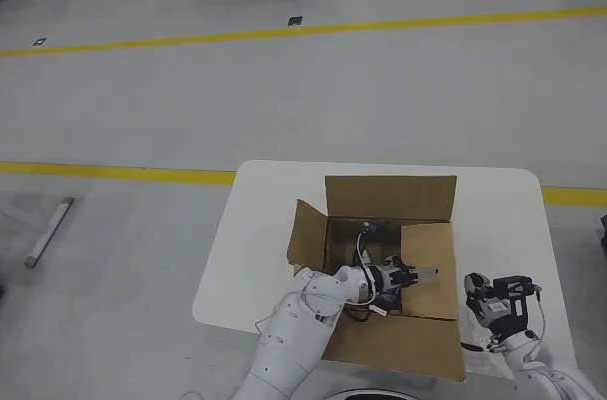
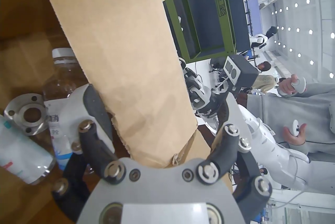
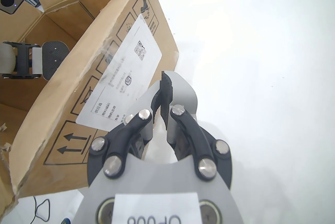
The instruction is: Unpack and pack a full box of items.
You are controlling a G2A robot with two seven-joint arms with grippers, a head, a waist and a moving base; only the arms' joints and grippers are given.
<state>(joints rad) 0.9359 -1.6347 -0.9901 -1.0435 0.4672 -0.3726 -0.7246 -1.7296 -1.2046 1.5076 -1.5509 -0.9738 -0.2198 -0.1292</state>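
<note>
An open cardboard box [image 1: 388, 195] stands on the white table [image 1: 273, 230]. My left gripper [image 1: 411, 272] is at the box's right flap [image 2: 117, 52]. It is open [image 2: 159, 97], one finger inside the box and the other outside the flap. Down in the box lie a clear plastic bottle [image 2: 62, 73] with a white cap, a metal flange [image 2: 26, 115] and a white can [image 2: 18, 151]. My right gripper [image 1: 498, 290] hangs over the table just right of the box, shut [image 3: 163, 94] with nothing in it, next to the labelled outer side [image 3: 78, 104].
The near flap [image 1: 393, 345] hangs over the table's front edge. Bare tabletop [image 3: 248, 52] stretches right of the box. A green cart [image 2: 204, 13] stands off the table to the right. A cable [image 3: 42, 209] lies by the box's near corner.
</note>
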